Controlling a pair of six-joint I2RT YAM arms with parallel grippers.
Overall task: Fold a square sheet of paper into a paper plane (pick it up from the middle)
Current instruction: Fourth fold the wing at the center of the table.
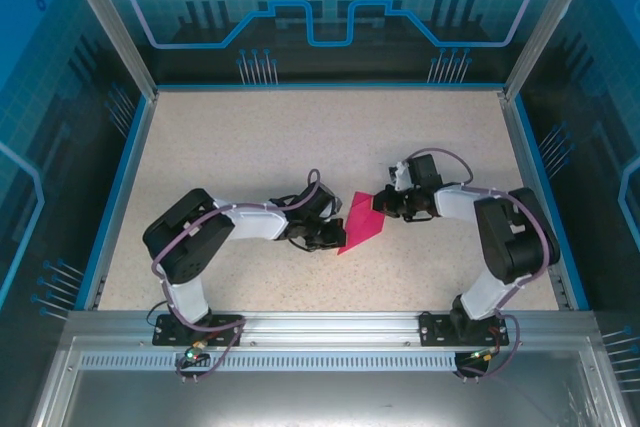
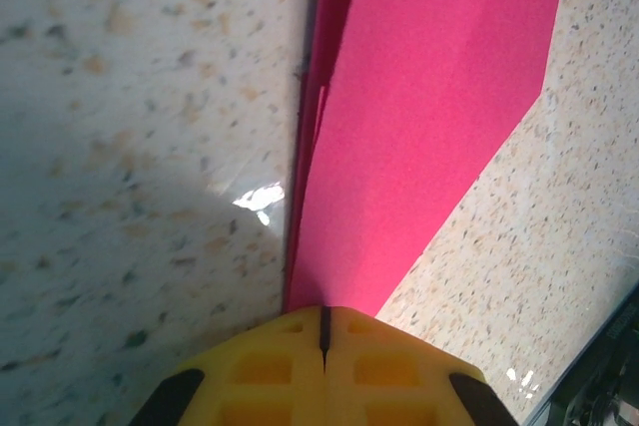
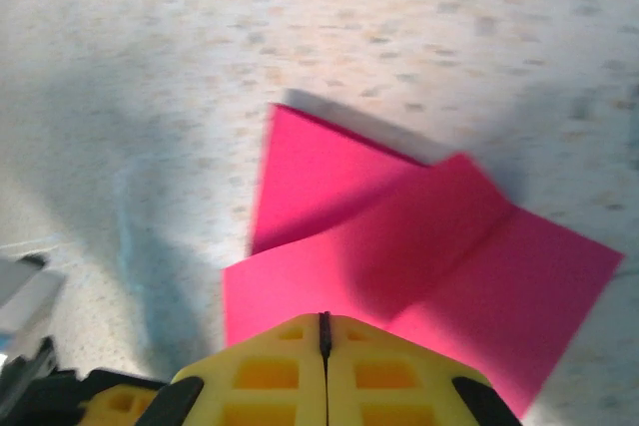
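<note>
The speckled worktop (image 1: pixel 250 147) carries the folded pink paper (image 1: pixel 362 227) near its middle, between the two arms. The paper shows creases and overlapping flaps, and one long edge looks raised. The left pincer (image 1: pixel 335 239) has its fingers pressed together at the paper's narrow end. The right pincer (image 1: pixel 380 205) is likewise closed, over the opposite edge. Whether either actually pinches the paper is unclear.

Paper (image 1: pixel 362 225) lies mid-table (image 1: pixel 280 137), between my two claws. My left gripper (image 1: pixel 328 239) sits at its left edge, my right gripper (image 1: pixel 383 205) at its far right corner.
</note>
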